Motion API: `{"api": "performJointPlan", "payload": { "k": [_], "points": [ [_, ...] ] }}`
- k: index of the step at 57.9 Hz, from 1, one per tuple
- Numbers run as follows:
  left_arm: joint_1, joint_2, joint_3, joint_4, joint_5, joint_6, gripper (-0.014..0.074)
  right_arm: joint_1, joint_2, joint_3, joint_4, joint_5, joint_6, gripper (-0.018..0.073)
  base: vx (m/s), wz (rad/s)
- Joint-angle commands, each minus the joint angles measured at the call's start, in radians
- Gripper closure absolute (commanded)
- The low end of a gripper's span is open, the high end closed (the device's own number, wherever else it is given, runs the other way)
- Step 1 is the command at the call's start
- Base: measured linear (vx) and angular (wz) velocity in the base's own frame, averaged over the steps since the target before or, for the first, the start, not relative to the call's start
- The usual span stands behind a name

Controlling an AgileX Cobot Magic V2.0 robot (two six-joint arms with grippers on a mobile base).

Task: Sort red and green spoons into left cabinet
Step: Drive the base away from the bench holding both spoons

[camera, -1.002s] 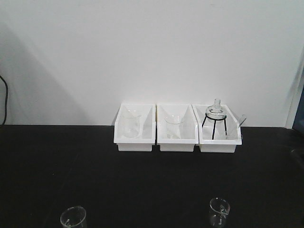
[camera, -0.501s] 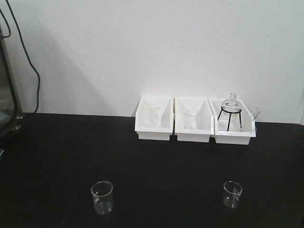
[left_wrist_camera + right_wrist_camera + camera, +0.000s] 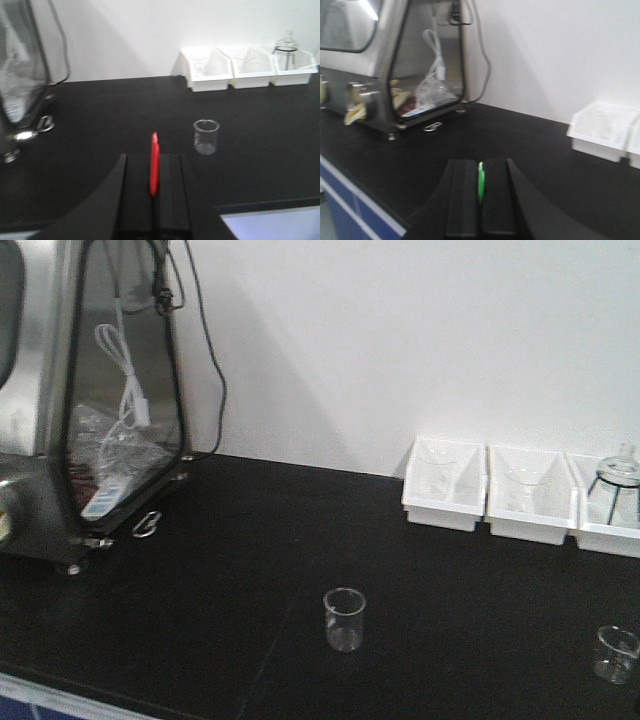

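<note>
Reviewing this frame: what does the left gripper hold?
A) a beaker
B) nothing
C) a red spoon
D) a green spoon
C: the left wrist view shows the red spoon pinched edge-on in the shut left gripper; the green spoon sits in the right gripper.

red spoon [image 3: 154, 162], green spoon [image 3: 481, 182], black benchtop [image 3: 200, 580], white bins [image 3: 440, 515], white wall [image 3: 400, 340]
</note>
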Motion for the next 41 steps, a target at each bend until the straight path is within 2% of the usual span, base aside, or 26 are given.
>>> {"api": "performJointPlan", "payload": {
  "k": [1,41],
  "points": [
    [-0.007,0.005,-0.026,-0.006,-0.077,-0.006,0.0596,-0.003,0.006,-0.03,-0.012,0.023,-0.002,0.0564,-0.14,0.56],
    [-0.007,0.005,-0.026,-0.006,-0.073,-0.006,0.0596,-0.003,0.006,-0.03,-0.012,0.023,-0.002,0.0564,-0.16,0.63]
  ]
}}
